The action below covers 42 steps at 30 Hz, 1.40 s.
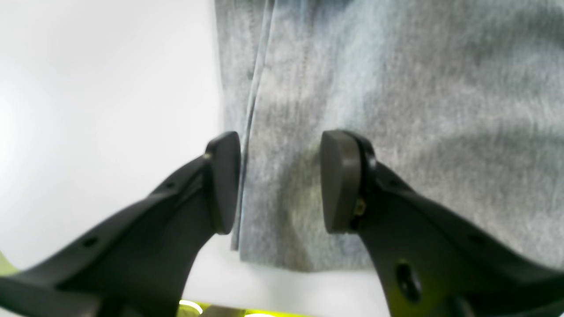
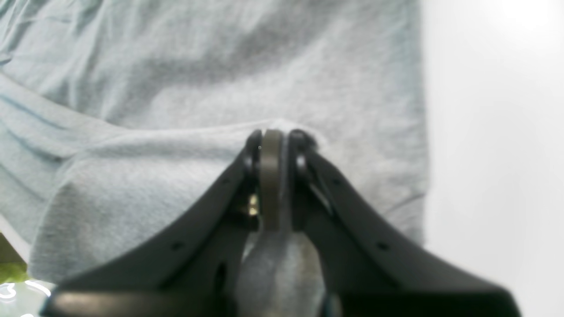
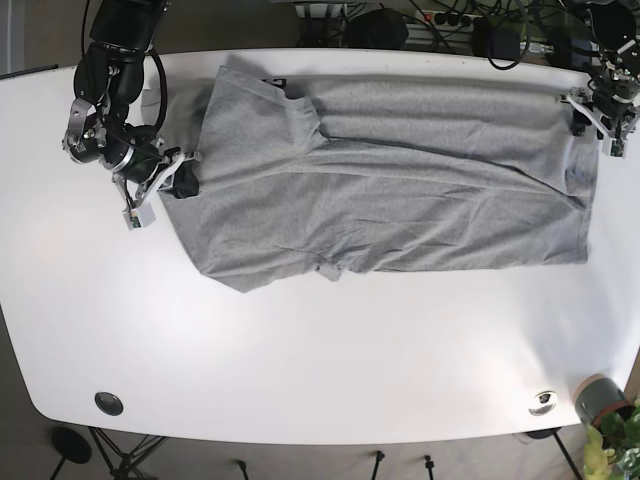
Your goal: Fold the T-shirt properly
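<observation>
A grey T-shirt (image 3: 400, 190) lies spread sideways across the white table (image 3: 300, 350), with some creases. At its left end in the base view, my right gripper (image 3: 178, 182) is shut on a pinched ridge of the cloth. The right wrist view shows that gripper (image 2: 275, 141) with its jaws closed and T-shirt (image 2: 176, 88) fabric bunched between and under them. At the shirt's far right corner is my left gripper (image 3: 592, 115). In the left wrist view this gripper (image 1: 280, 182) is open and straddles the T-shirt (image 1: 396, 88) edge, one finger off the cloth and one over it.
Cables and power strips (image 3: 450, 25) crowd the table's back edge. A small potted plant (image 3: 605, 410) stands beyond the front right corner. Two round fittings (image 3: 108, 403) (image 3: 543, 402) sit near the table's front edge.
</observation>
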{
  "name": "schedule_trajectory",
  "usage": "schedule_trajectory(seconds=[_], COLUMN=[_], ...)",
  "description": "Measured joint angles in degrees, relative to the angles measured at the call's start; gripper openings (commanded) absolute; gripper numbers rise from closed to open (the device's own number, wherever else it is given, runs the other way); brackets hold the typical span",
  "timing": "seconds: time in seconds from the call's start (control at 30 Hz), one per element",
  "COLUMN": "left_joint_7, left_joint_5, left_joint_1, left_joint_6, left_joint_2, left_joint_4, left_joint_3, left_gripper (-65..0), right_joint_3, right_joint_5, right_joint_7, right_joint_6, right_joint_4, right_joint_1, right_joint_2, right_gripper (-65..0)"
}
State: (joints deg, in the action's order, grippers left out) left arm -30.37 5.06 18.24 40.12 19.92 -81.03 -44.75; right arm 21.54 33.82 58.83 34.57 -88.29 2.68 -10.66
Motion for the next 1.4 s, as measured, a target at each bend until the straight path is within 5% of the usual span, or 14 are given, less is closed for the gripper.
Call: schedule_trajectory(seconds=[0.17, 0.47, 0.67, 0.8, 1.07, 1.4], left_joint_7=[0.15, -0.09, -0.7, -3.06, -4.11, -4.11], left_joint_5=[0.11, 0.04, -0.22, -0.2, 0.11, -0.11], left_joint_1=[-0.11, -2.71, -3.56, -6.01, -11.5, -14.25], left_joint_6=[0.0, 0.0, -0.02, 0.0, 0.0, 0.02], left_joint_2=[0.02, -0.02, -0.24, -0.02, 0.15, -0.15], left_joint_4=[0.0, -0.02, -2.38, -4.42, -5.25, -5.22], left_joint_3=[0.0, -0.42, -2.49, -2.56, -2.45, -2.12], left_gripper=[-37.6, -37.2, -37.1, -37.1, -37.1, -37.1], right_joint_3=[-0.02, 0.44, 0.26, 0.17, -0.2, -0.04], right_joint_5=[0.11, 0.07, -0.61, -7.8, -22.25, -23.3], right_joint_7=[-0.24, 0.15, 0.24, 0.2, -0.09, -8.0], right_joint_6=[0.0, 0.0, 0.02, 0.0, 0.85, 0.46], right_joint_4=[-0.02, -3.21, -3.85, -3.78, 1.36, 19.3], right_joint_1=[-1.05, 0.11, -0.87, -5.27, -16.26, -25.2], right_joint_2=[-0.96, -2.97, -3.17, -2.69, 2.69, 1.77], right_gripper=[-60.7, -27.3, -27.7, -27.6, -27.7, -27.7])
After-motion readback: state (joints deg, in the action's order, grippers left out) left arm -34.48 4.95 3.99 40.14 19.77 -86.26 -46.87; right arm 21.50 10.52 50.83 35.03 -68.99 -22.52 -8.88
